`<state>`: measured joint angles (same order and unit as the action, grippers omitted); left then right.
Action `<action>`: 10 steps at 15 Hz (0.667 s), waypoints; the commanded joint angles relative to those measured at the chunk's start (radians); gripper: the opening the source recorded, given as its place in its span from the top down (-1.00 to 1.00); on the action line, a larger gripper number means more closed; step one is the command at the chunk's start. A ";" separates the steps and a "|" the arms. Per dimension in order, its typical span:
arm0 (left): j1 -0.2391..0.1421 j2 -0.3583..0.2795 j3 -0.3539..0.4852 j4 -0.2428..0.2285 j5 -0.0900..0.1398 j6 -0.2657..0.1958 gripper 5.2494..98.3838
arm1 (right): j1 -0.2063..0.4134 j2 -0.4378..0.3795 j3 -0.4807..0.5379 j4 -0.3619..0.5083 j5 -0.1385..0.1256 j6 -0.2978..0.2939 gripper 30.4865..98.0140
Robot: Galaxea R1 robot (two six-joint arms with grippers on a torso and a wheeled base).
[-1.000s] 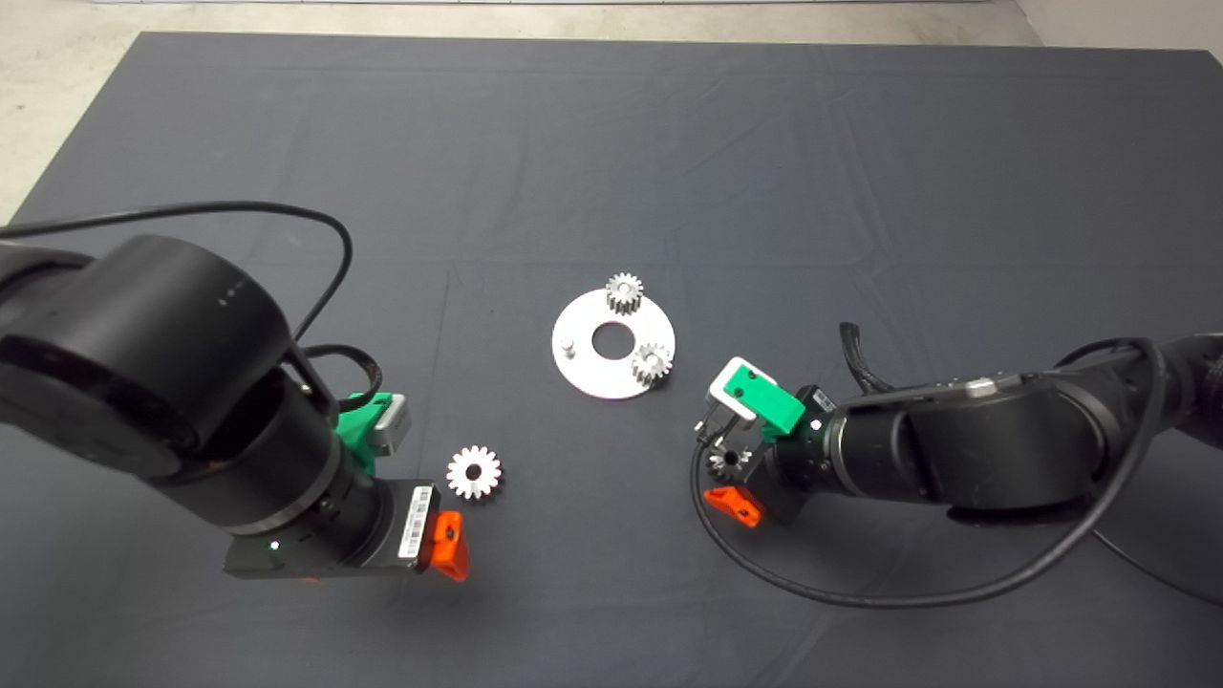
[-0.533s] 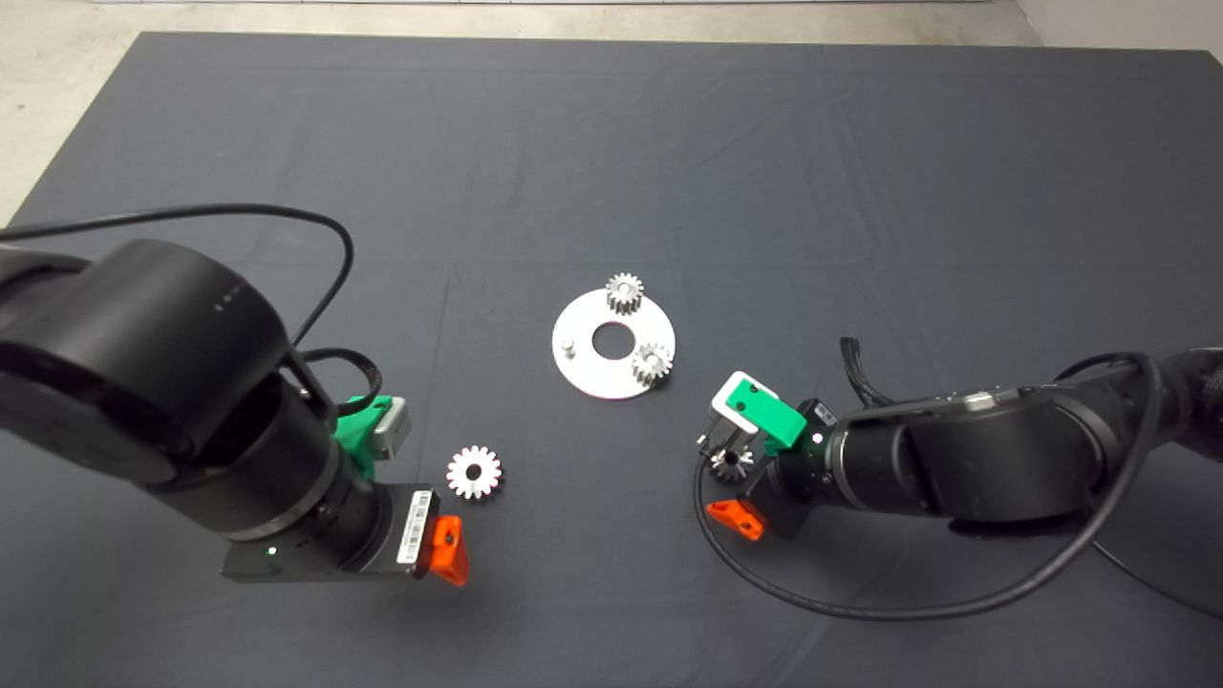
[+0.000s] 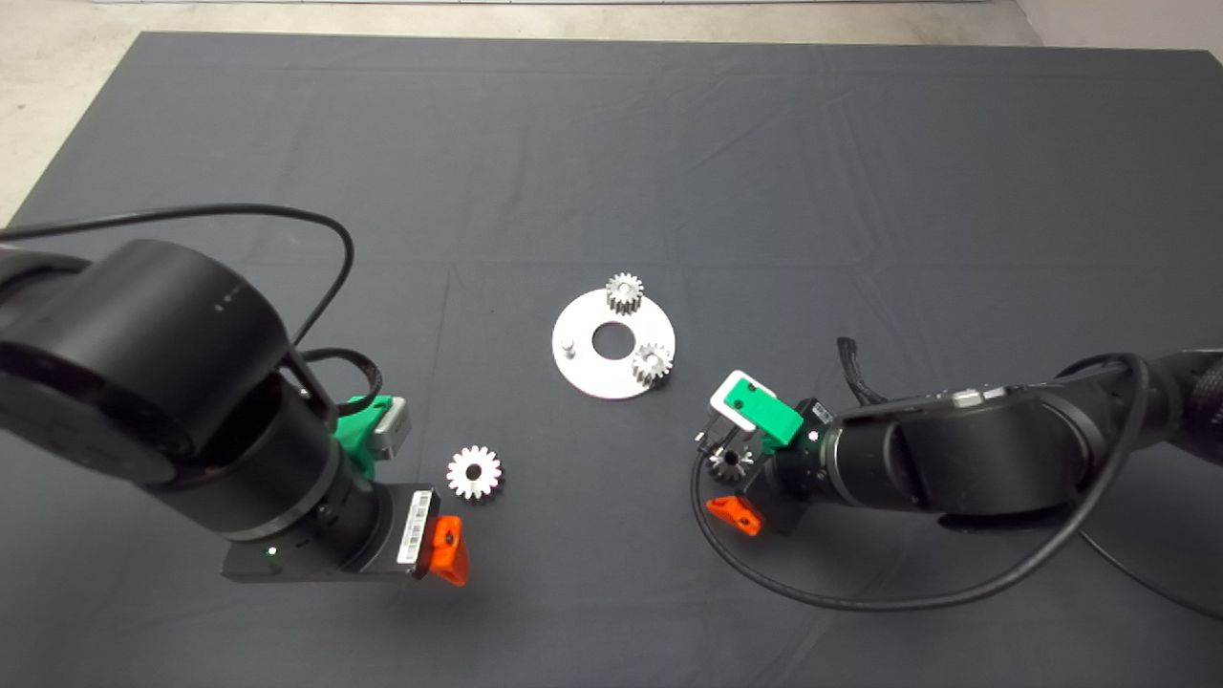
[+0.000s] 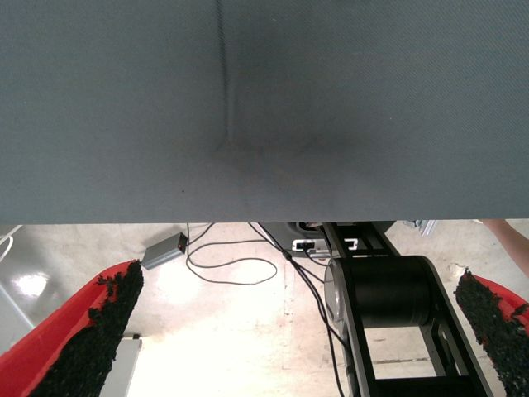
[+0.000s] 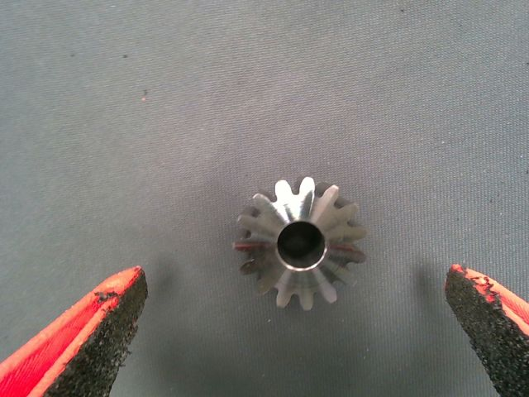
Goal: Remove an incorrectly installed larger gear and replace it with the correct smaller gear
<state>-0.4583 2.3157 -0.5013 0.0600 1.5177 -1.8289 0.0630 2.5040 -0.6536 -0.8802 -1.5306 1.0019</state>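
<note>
My right gripper hangs over the small gear, which lies flat on the mat, right of and nearer than the plate. In the right wrist view its fingers are spread wide, the gear between them and touching neither. The big gear lies flat on the mat, left of and nearer than the plate, just beside my left gripper, whose pads are released and hold nothing. Two pale gears sit on the plate; its left pin is bare.
</note>
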 commanded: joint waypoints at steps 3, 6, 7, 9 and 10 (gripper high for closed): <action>-0.013 -0.003 0.014 0.003 0.002 -0.010 -0.98 | 0.006 0.010 -0.016 -0.029 -0.046 -0.003 -0.82; -0.013 -0.003 0.014 0.003 0.002 -0.010 -0.98 | 0.006 0.010 -0.016 -0.029 -0.046 -0.003 -0.76; -0.013 -0.003 0.014 0.003 0.002 -0.010 -0.98 | 0.006 0.011 -0.016 -0.029 -0.046 -0.003 -0.73; -0.013 -0.003 0.014 0.003 0.002 -0.010 -0.98 | 0.003 0.011 -0.018 -0.029 -0.046 -0.003 -0.63; -0.013 -0.003 0.014 0.001 0.002 -0.010 -0.98 | 0.003 0.011 -0.020 -0.029 -0.046 -0.003 -0.63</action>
<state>-0.4580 2.3157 -0.5013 0.0600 1.5179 -1.8291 0.0547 2.5106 -0.6672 -0.8817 -1.5306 0.9996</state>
